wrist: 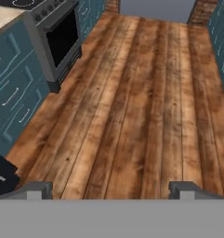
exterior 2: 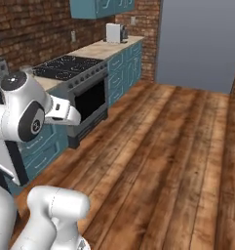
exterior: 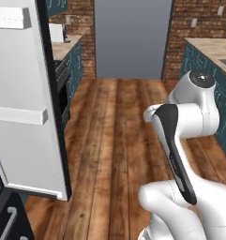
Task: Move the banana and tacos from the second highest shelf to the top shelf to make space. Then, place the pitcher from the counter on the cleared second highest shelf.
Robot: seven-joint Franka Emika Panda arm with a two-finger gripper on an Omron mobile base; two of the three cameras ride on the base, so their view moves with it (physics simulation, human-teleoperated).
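Hovering claw (wrist: 111,189) wide open, empty | wood floor (wrist: 132,102) clear | oven (wrist: 62,39) edge left

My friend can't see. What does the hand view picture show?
The open end effector holds nothing and looks down at a brown wooden plank floor. A black-doored oven and teal drawers with silver handles line the left side.

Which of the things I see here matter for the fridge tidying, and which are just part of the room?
For the job:
- open fingers, holding nothing
- counter
- white fridge door, swung open

Just part of the room:
- stove
- oven
- toaster
- wooden floor
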